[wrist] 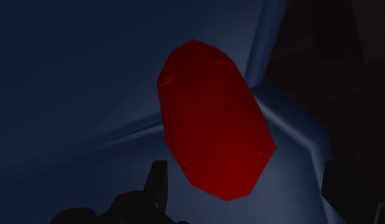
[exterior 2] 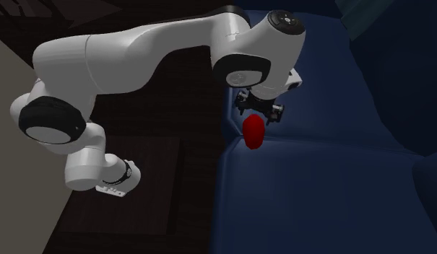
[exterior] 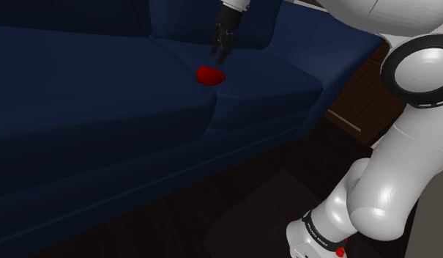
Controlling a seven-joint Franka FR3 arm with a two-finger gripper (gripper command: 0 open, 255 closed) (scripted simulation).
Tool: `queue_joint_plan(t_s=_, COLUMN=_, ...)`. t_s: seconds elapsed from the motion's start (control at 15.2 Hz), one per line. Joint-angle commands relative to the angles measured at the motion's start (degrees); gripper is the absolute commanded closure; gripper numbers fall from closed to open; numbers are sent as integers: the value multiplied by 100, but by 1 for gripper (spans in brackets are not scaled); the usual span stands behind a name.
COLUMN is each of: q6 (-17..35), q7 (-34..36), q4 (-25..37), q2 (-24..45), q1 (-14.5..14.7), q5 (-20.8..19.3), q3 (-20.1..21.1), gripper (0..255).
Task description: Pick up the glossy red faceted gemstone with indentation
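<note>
My hand (exterior: pixel 222 50) over the dark blue sofa (exterior: pixel 80 80), fingers wide apart, one finger dim and hard to make out in the wrist view, red gemstone (exterior: pixel 209 75) on the seat cushion just below, untouched

Looks like a living room in a home. Big dark blue soft sofa (exterior: pixel 95 80) with fat cushions on the far side. Dark brown wooden floor (exterior: pixel 355 99) near, in front of it.
</note>
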Motion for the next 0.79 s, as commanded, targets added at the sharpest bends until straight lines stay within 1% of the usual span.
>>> queue_joint_plan(t_s=0.0, q6=-86, q7=-367, q4=458, q2=385, q1=65, q5=42, q3=112, gripper=0)
queue_joint_plan(t_s=0.07, q6=-105, q7=-418, q4=528, q2=438, q1=72, q5=45, q3=132, gripper=0)
queue_joint_plan(t_s=0.53, q6=532, q7=-452, q4=-232, q2=315, q1=95, q5=35, q3=139, gripper=0)
queue_joint_plan(t_s=0.66, q6=533, q7=-452, q4=-234, q2=314, q1=95, q5=35, q3=139, gripper=0)
queue_joint_plan(t_s=0.73, q6=540, q7=-452, q4=-239, q2=317, q1=95, q5=35, q3=140, gripper=255)
